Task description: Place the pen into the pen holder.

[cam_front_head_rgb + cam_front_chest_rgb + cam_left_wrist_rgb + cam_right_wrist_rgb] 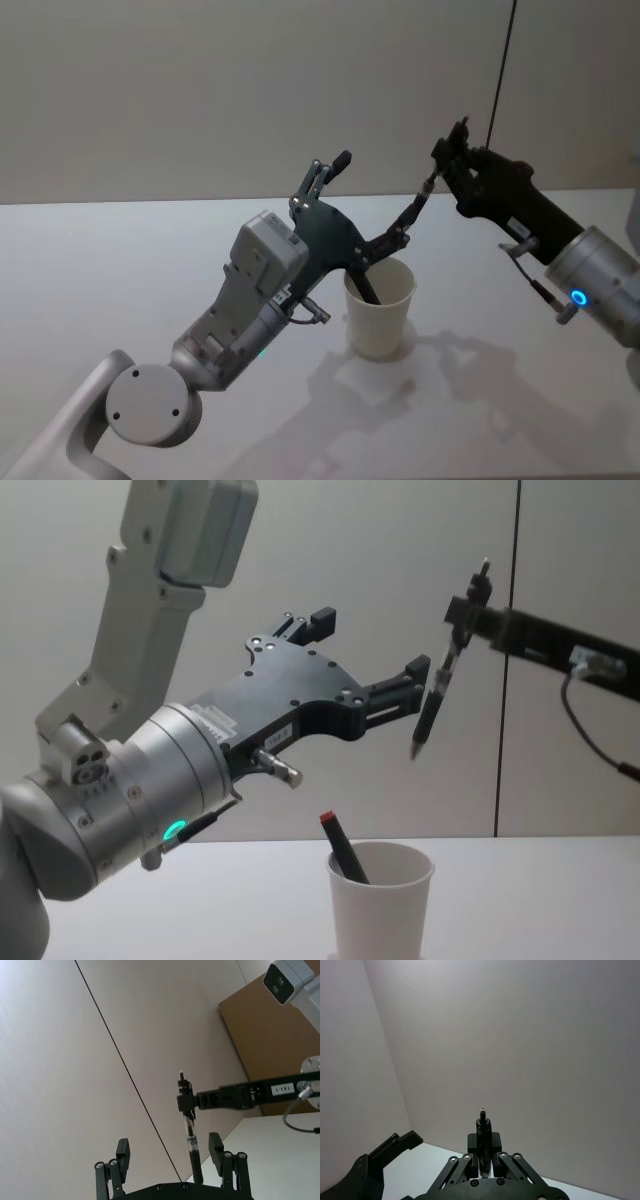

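A white paper cup (381,902) stands mid-table, a dark marker (341,847) leaning inside it. Above its mouth, open air. Higher, the left gripper (368,668), fingers spread, flanks the pen (437,692) pinched by the right gripper (463,613).

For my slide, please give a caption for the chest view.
Right gripper holds a pen above the paper cup.

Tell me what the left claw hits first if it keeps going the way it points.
Probably the pen held by the right claw: it hangs between the open left claw's fingers, though depth is uncertain.
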Tool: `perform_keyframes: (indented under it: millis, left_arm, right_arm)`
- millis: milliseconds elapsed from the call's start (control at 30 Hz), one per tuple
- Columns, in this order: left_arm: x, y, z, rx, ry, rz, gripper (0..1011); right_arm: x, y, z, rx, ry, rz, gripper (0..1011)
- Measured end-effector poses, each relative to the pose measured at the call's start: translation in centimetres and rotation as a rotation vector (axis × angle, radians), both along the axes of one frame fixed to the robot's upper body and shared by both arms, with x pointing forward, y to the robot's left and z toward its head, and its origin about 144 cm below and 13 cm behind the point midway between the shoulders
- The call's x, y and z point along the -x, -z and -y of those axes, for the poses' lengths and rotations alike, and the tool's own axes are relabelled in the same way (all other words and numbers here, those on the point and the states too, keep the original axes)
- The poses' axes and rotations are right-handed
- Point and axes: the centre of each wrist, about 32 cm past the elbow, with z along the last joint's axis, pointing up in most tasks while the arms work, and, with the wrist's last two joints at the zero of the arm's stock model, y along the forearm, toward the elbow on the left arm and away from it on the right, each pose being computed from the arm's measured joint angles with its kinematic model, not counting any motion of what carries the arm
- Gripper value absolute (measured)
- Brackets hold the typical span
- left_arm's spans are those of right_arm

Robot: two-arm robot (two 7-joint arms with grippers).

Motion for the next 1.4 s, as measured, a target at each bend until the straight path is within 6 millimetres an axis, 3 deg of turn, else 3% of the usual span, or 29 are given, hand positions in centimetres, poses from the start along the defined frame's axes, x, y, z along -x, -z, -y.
perform_keyframes:
  millis: [767, 1400]
  left_arm:
    - [0.0, 0.0, 0.0, 0.0, 0.0, 0.0, 1003]
    - [0.0, 0.0, 0.0, 0.0, 0.0, 0.0, 1003]
  right_arm:
    - [0.1, 3.2, -1.0, 0.113, -0.005, 0.021, 140]
    - [0.0, 4.3, -1.2, 0.129, 0.022, 0.069, 140]
